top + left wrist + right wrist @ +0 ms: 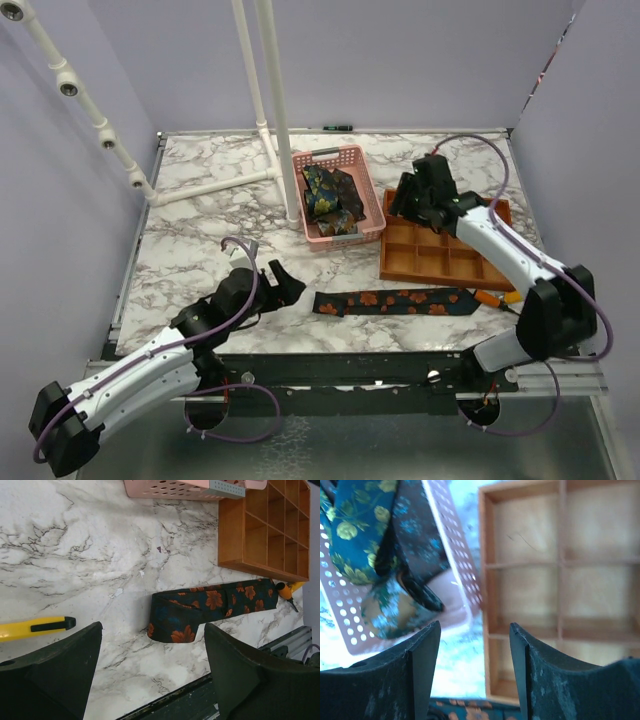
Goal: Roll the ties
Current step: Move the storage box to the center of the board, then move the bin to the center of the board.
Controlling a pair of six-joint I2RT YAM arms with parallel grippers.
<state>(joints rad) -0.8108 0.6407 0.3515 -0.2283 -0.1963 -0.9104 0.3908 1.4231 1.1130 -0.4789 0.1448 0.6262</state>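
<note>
Left pincer [285,285] spread wide, empty, just left of the orange-flowered tie [395,300] stretched along the near surface [200,220]; right pincer [420,192] parted, gripping nothing, above the wooden tray's [440,262] far-left corner; floral ties [330,198] heaped in the pink basket [330,153].

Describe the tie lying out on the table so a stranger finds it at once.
On the marble table, find the orange wooden divider tray on the right half. Just in front of that tray, along the near edge, lies a dark tie stretched out flat. Its orange flowers set it apart from the yellow-and-blue patterned ties bundled in the pink basket.
</note>
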